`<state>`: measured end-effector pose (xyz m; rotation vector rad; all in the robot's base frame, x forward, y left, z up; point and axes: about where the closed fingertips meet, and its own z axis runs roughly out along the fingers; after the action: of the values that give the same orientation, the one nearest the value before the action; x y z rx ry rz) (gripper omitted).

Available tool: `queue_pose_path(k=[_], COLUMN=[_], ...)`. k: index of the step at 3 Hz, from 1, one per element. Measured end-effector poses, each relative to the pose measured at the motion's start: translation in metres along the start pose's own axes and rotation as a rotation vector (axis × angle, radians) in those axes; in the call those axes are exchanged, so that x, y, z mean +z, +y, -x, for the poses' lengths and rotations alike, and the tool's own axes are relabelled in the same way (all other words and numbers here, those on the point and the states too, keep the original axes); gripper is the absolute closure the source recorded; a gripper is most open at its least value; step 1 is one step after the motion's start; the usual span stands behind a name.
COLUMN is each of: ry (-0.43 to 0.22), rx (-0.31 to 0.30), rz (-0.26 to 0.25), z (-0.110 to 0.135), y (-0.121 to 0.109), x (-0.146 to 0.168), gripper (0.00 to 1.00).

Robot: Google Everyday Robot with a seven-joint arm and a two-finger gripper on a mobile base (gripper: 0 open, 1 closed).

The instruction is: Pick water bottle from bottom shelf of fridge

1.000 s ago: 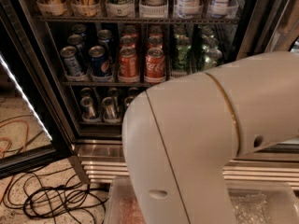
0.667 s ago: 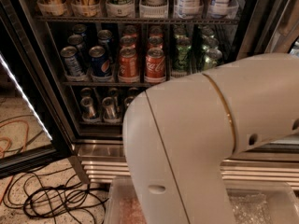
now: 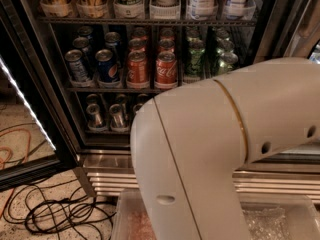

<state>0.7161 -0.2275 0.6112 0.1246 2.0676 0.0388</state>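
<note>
Almost nothing had moved since the earlier frame: the pale arm (image 3: 210,154) still filled the lower right before the fridge (image 3: 107,160). It covered the right part of the bottom shelf (image 3: 102,131), where only silver cans (image 3: 117,116) showed. The water bottle and the end effector were hidden, so its state could not be told.
</note>
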Motion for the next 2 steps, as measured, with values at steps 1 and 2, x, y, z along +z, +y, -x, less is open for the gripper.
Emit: queue_pose_path(k=[1,2], ry=[-0.004,-0.007], rx=[0.005,0.010], rz=[-0.001,-0.003], z=[0.0008,0.0013], y=[0.0002,0.0006], x=[0.0026,0.0047], gripper=[0.37,0.36])
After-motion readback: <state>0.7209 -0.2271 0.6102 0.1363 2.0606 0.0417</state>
